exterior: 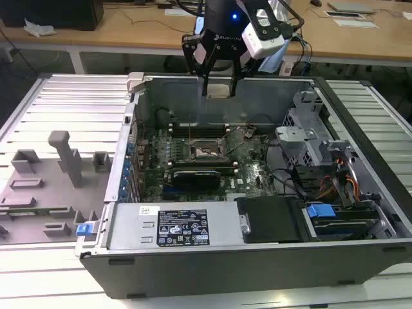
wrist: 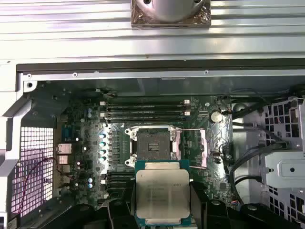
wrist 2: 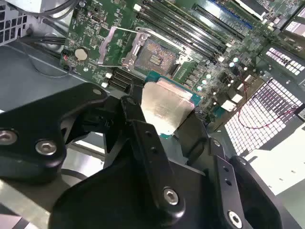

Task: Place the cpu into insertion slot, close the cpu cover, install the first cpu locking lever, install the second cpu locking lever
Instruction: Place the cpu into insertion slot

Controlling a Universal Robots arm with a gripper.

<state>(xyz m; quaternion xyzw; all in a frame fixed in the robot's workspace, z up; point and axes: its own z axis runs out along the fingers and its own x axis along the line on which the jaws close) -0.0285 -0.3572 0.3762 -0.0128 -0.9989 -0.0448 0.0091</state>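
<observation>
While the gripper [exterior: 219, 89] hangs in the upper middle of the exterior view, over the open computer case [exterior: 193, 257], its two black fingers [wrist 2: 140, 129] are closed against two opposite edges of the chip [exterior: 219, 91], so the jaws are open no wider than the chip itself and hold nothing else. In both wrist views the chip [wrist: 163, 193] [wrist 2: 164, 107] lies flat between the fingers with its dull silver top facing the cameras, and a narrow green border shows around the metal. It is held in the air, clearly apart from the green board [exterior: 251, 174] below it. The socket [exterior: 207, 151] sits near the middle of the exterior view, lower than the gripper in the frame; in both wrist views the socket [wrist: 152, 143] [wrist 2: 155, 55] is uncovered, with a dark centre and a silver rim, and no chip lies in it. The cover [wrist: 191, 148] (a thin metal frame with a large window) is swung open to one side of the socket, and in the second wrist view the cover [wrist 2: 116, 45] stands tilted up from the board. Long narrow memory slots [wrist: 145, 109] run beside the socket. At the exterior view's left, a grey tray [exterior: 38, 193] with several grey blocks rests on the ribbed metal table [exterior: 77, 96].
</observation>
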